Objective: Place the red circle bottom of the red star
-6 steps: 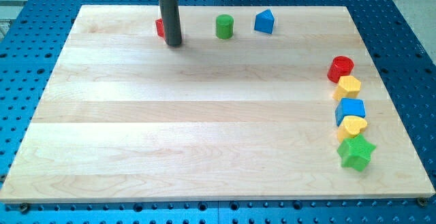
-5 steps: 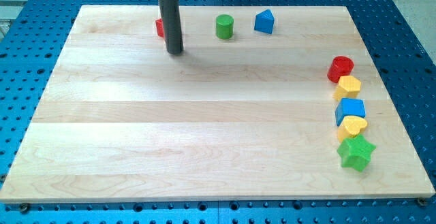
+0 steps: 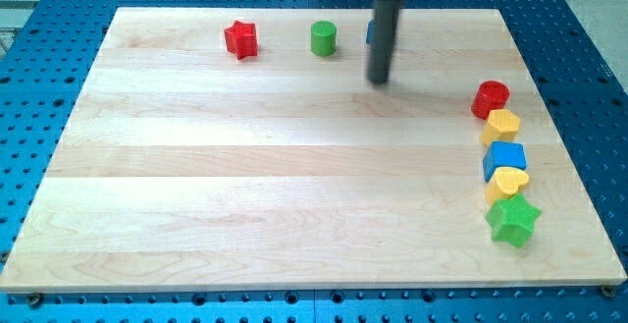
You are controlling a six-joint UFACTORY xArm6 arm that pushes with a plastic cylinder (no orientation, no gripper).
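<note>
While the rod: stood upright near the upper middle-right of the frame, my tip (image 3: 379,80) was moving quickly across the wooden board (image 3: 294,166).
Rod end: a bare rod, so nothing was clasped or let go; the tip touched no block.
Blue block (image 3: 370,32): mostly hidden behind the rod near the board's top edge, only a sliver showing at the rod's left; shape could not be made out.
Red circle (image 3: 491,98): lay at the right side of the board, to the right of the tip and slightly lower, well apart from it.
Red star (image 3: 240,39): sat in the upper left part of the board, well apart from the tip on its left.
Green cylinder (image 3: 324,38): stood between the red star and the rod, near the top edge.
Right-hand column: below the red circle ran a yellow block (image 3: 501,125), a blue cube (image 3: 504,159), a yellow heart (image 3: 507,182) and a green star (image 3: 513,219), each close to the next.
</note>
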